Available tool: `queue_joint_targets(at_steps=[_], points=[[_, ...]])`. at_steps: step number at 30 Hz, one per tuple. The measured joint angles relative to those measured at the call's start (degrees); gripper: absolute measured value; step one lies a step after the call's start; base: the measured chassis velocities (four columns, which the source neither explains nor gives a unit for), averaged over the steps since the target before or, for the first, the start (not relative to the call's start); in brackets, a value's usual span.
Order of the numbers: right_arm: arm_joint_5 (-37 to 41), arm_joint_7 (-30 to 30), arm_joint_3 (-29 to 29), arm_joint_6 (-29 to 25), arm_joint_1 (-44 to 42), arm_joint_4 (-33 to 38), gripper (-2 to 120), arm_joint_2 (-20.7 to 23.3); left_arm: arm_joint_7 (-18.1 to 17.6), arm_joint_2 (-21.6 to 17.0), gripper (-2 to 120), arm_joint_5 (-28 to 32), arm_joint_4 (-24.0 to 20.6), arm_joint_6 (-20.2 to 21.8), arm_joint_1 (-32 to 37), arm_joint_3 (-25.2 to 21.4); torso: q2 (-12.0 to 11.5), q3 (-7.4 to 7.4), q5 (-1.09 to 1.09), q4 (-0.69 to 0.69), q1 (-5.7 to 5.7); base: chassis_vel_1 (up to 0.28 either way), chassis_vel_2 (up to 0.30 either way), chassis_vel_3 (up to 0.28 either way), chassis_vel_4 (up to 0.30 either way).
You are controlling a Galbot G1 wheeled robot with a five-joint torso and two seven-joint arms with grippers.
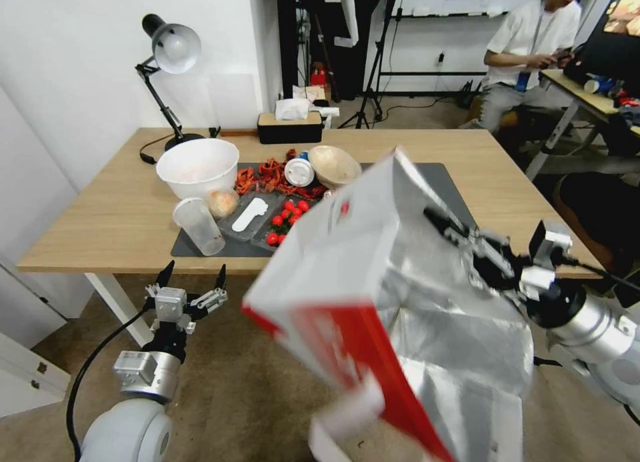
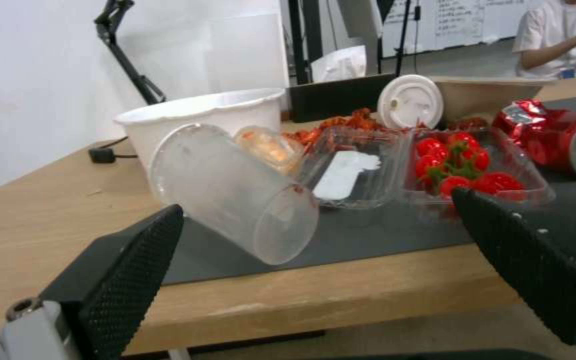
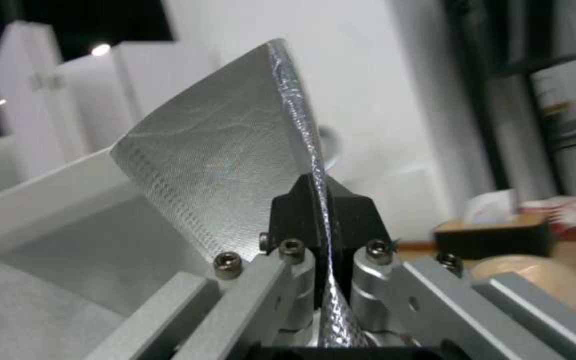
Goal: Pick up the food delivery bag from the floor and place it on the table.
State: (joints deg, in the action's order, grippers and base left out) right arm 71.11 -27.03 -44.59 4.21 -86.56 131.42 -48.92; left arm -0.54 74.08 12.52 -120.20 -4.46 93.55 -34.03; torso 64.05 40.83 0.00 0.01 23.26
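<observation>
The table (image 1: 120, 215) is spread beyond both grippers, its dark grey mat (image 1: 447, 182) crowded on the far left with food clutter, while the mat directly ahead of the right gripper (image 1: 445, 223) is left bare, presumably as the landing spot. The food delivery bag (image 1: 373, 302) is hung from that gripper, clear of the floor (image 1: 233, 395) and tilted, its red side panel turned downward and its white strap handle dangling below; the tilt is judged to follow from a grip taken on one rim edge only, so the weight swings beneath the pinch. In the right wrist view the black fingertips (image 3: 301, 210) are pressed together on a thin fold of the silver foil lining (image 3: 235, 165), which rises just ahead of them.

The left gripper (image 1: 192, 275) is held low, just short of the table's near edge and well apart from the bag, its fingers (image 2: 135, 260) spread and empty; it appears parked to leave the lift unobstructed. Just ahead of it a clear plastic cup (image 2: 235, 195) lies tipped against a white bowl (image 2: 201, 120).
</observation>
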Motion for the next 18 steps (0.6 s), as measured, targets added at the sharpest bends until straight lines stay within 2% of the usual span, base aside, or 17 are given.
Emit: queue_joint_targets(at_steps=[1, 4, 5, 8, 9, 12, 18], points=[[0.00, 0.00, 0.00, 0.00, 0.00, 0.00, 0, 0.00, 0.00, 0.00, 100, 0.00, 0.00, 0.00, 0.00, 0.00, 0.00, 0.00, 0.00, 0.00, 0.00, 0.000, 0.000, 0.000, 0.000], [1.39, 10.42, 0.76, -2.52, 0.80, 3.24, 0, -0.51, 0.09, -0.79, 100, 0.09, 0.62, 0.03, -0.73, 0.72, -0.05, -0.02, 0.00, -0.02, -0.01, 0.000, 0.000, 0.000, 0.000], [1.39, 10.42, 0.76, -2.52, 0.80, 3.24, 0, -0.51, 0.09, -0.79, 100, 0.09, 0.62, 0.03, -0.73, 0.72, -0.05, -0.02, 0.00, -0.02, -0.01, 0.000, 0.000, 0.000, 0.000], [3.22, 19.53, 1.91, -4.13, 3.37, 4.77, 0, -0.60, 0.24, -1.09, 100, 0.13, 0.75, -0.05, -0.64, 0.74, -0.08, -0.05, -0.01, 0.01, -0.04, 0.000, 0.000, 0.000, 0.000], [3.22, 19.53, 1.91, -4.13, 3.37, 4.77, 0, -0.60, 0.24, -1.09, 100, 0.13, 0.75, -0.05, -0.64, 0.74, -0.08, -0.05, -0.01, 0.01, -0.04, 0.000, 0.000, 0.000, 0.000], [3.38, 24.96, 2.04, -5.79, 5.12, 4.42, 0, -0.79, 0.47, -1.07, 100, 0.07, 0.75, -0.07, -0.67, 1.26, -0.11, -0.06, 0.01, 0.00, -0.05, 0.000, 0.000, 0.000, 0.000], [3.17, 26.29, 1.68, -7.55, 6.46, 2.70, 0, -0.62, 0.95, -0.95, 100, -0.41, 0.59, -0.10, -0.56, 1.65, -0.13, -0.08, 0.00, -0.01, -0.06, 0.000, 0.000, 0.000, 0.000]])
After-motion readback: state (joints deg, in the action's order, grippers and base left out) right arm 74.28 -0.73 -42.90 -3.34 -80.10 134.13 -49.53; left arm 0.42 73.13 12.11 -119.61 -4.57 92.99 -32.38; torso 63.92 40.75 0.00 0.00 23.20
